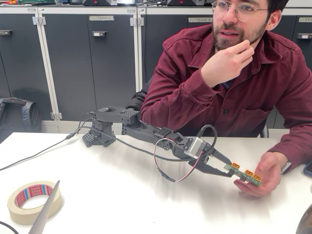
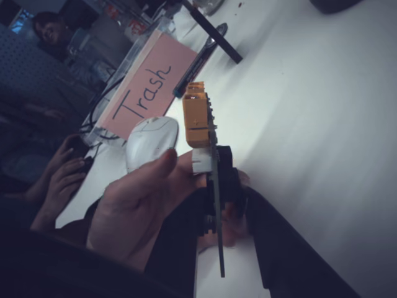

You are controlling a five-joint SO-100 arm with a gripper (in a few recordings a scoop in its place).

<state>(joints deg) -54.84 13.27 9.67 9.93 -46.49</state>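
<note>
A small green circuit board (image 1: pixel 246 175) with orange connectors lies in a person's hand (image 1: pixel 265 175) at the table's right. My black gripper (image 1: pixel 228 167) reaches to the board's near end, and its two fingertips meet on it. In the wrist view the board (image 2: pixel 208 133) stands edge-on between my dark fingers (image 2: pixel 177 242), with the person's thumb (image 2: pixel 139 192) clear of it on the left side. Both the hand and my gripper (image 2: pixel 221 208) hold the board.
A roll of masking tape (image 1: pixel 33 201) and a grey blade-like strip (image 1: pixel 46 209) lie at the front left. The arm's base (image 1: pixel 100 131) and cables sit at the table's back. A person in a dark red shirt (image 1: pixel 229 87) sits behind. In the wrist view, a pink "Trash" sign (image 2: pixel 146 93) and a white mouse (image 2: pixel 152 141) are beyond the hand.
</note>
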